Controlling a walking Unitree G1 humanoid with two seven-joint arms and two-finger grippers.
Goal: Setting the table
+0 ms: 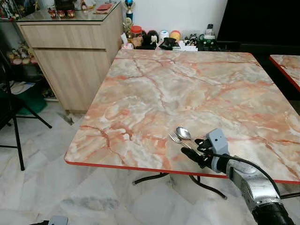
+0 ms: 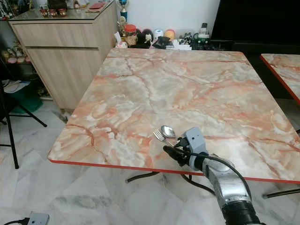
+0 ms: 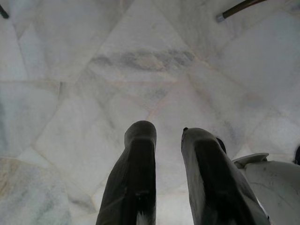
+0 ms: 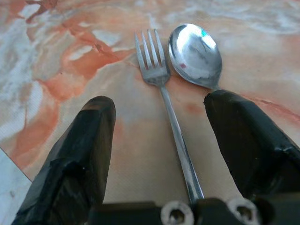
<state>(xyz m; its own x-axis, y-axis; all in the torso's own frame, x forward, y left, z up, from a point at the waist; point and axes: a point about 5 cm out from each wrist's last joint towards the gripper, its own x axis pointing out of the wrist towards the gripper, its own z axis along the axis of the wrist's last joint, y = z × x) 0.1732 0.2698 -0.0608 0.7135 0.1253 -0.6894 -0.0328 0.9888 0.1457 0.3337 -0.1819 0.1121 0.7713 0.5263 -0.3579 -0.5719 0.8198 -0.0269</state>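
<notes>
Nearest, the right gripper (image 4: pixel 159 140) hovers at the table's (image 1: pixel 140 93) front red edge, fingers spread wide astride the fork's (image 4: pixel 161 89) handle. Just beyond, toward 12 o'clock, the spoon (image 4: pixel 194 54) lies beside the fork's tines. Idle, the left gripper (image 3: pixel 168 154) hangs slightly parted above the marble floor (image 3: pixel 93 70).

The tabletop (image 1: pixel 187 93) looks like marble-patterned laminate in peach, orange and grey, finely textured up close and softly sheened, trimmed with a glossy red edge. On it lie a fork (image 4: pixel 157 75) of brushed, slightly dull metal and a spoon (image 4: pixel 194 54) of mirror-bright polished metal, flanked by the right gripper's (image 4: pixel 159 140) matt black, rubbery fingers (image 4: pixel 82 154). The floor (image 3: pixel 93 70) is smooth, pale grey-veined marble tile, the cabinet (image 1: pixel 70 56) matt light wood grain under a glossy top, and the right arm (image 1: pixel 253 187) bare silvery metal.
</notes>
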